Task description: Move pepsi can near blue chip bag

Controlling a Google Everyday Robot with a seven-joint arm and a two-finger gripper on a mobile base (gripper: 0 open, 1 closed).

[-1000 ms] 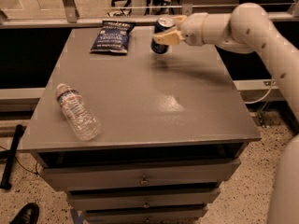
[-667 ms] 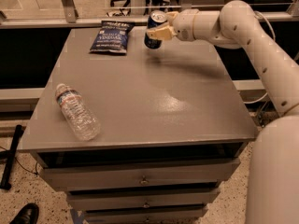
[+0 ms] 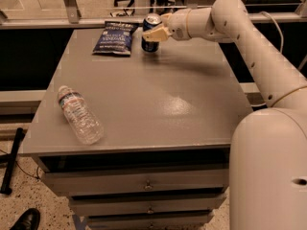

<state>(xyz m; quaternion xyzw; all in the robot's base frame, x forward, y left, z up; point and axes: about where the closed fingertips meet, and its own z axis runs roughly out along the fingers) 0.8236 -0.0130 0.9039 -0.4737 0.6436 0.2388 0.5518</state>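
Note:
The pepsi can (image 3: 150, 45) is a dark-blue can with a silver top. It stands upright at the far edge of the grey table (image 3: 163, 104), just right of the blue chip bag (image 3: 114, 37). The bag lies flat at the table's far side, with white lettering. My gripper (image 3: 153, 32) reaches in from the right and is shut on the can around its middle. The can's bottom is at or just above the tabletop. A narrow gap separates the can from the bag.
A clear plastic water bottle (image 3: 79, 115) lies on its side at the table's front left. Drawers (image 3: 144, 183) sit under the tabletop. My arm (image 3: 249, 42) spans the table's right side. A rail (image 3: 96, 8) runs behind the table. A shoe (image 3: 26, 219) shows on the floor at the lower left.
My gripper has carried the pepsi can leftward along the far edge of the table, ending close beside the blue chip bag. The bottle and bag have not moved.

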